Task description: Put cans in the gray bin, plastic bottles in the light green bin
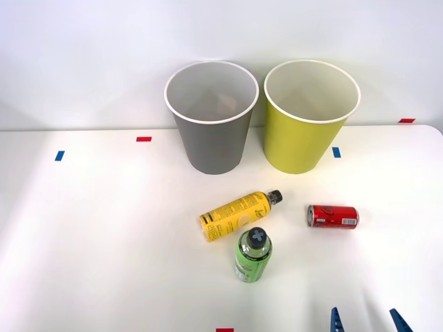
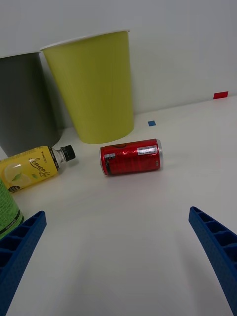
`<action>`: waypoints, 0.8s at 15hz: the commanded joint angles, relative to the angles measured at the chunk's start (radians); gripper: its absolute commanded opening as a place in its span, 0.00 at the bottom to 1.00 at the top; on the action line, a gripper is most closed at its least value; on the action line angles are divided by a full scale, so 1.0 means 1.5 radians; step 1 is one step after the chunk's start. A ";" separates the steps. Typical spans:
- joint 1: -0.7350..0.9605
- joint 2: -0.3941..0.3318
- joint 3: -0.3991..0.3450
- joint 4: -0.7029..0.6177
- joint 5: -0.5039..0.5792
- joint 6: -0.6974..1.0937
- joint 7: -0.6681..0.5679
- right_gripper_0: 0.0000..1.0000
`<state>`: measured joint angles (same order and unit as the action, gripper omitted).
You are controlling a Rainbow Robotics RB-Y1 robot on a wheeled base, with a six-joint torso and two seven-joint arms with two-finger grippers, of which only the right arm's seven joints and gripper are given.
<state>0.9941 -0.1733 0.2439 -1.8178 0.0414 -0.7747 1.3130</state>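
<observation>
A short red can [image 1: 333, 216] [image 2: 131, 156] lies on its side on the white table, right of centre. The yellow bottle [image 1: 237, 214] [image 2: 32, 168] lies on its side in the middle, black cap toward the bins. In front of it stands the green bottle [image 1: 252, 254] [image 2: 7, 210], upright. At the back stand the gray bin [image 1: 212, 131] [image 2: 22, 108] and, to its right, the light green bin [image 1: 304, 135] [image 2: 94, 86]. My right gripper [image 1: 367, 321] [image 2: 118, 256] is open near the table's front edge, in front of the red can, nothing between its blue fingers.
Small red and blue tape marks [image 1: 143, 139] dot the white table [image 1: 90, 235]. A pale wall rises just behind the bins. Bare table lies to the left and between the gripper and the can.
</observation>
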 commanded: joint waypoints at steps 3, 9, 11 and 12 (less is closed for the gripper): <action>0.000 0.000 0.000 0.000 0.000 0.000 0.000 1.00; 0.000 0.000 0.000 0.000 0.000 0.000 0.000 1.00; 0.000 0.000 0.000 0.000 0.000 0.000 0.000 1.00; 0.000 0.000 0.000 0.000 0.000 0.000 0.000 1.00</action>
<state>0.9941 -0.1733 0.2439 -1.8178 0.0414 -0.7747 1.3130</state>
